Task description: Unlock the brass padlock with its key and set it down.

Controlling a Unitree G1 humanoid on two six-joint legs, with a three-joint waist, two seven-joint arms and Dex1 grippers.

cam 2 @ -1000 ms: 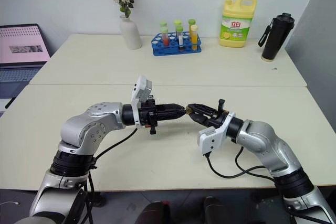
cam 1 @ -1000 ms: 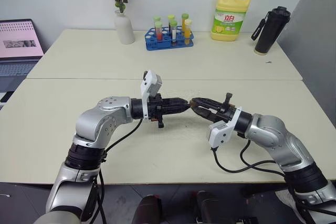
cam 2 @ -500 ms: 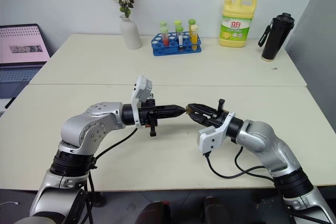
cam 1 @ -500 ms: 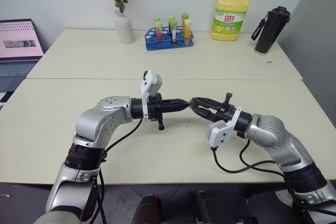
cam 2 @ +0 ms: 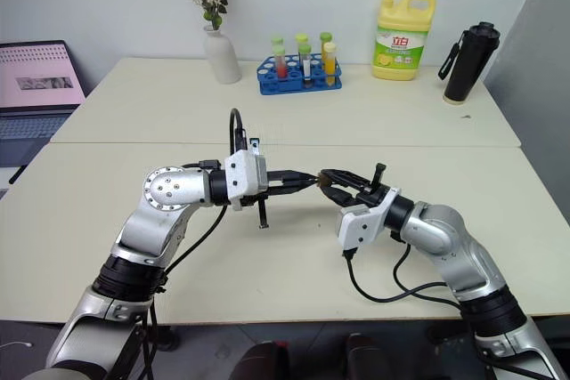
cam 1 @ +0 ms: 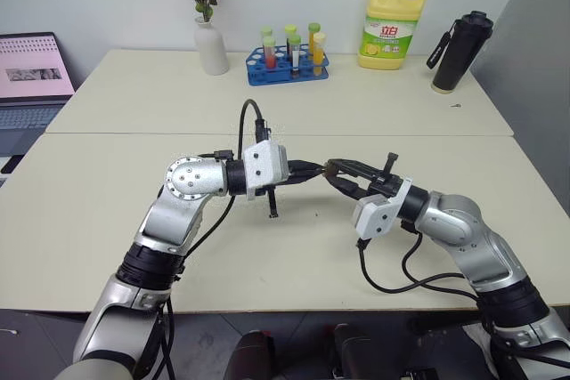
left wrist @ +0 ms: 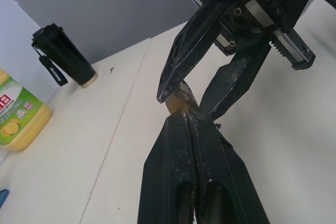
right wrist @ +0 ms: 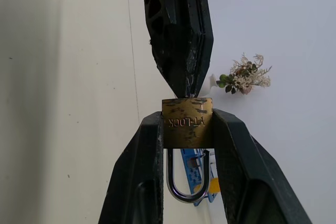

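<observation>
Between right hand (right wrist: 187, 145) fingers: brass padlock (right wrist: 187, 123), scuffed, silver shackle open

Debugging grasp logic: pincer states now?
Left pincer: shut, tips against the small brass rectangular padlock; key not visible.
Right pincer: closed on that padlock's body.

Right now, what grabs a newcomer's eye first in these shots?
The two claws meeting tip to tip in mid-air above the near table: the right claw clamps the brass padlock by its sides, shackle toward the wrist, while the shut left claw presses its tips against the lock's far end. Next, the bright yellow soap bottle and the blue rack of coloured tubes at the far table's back edge.
</observation>
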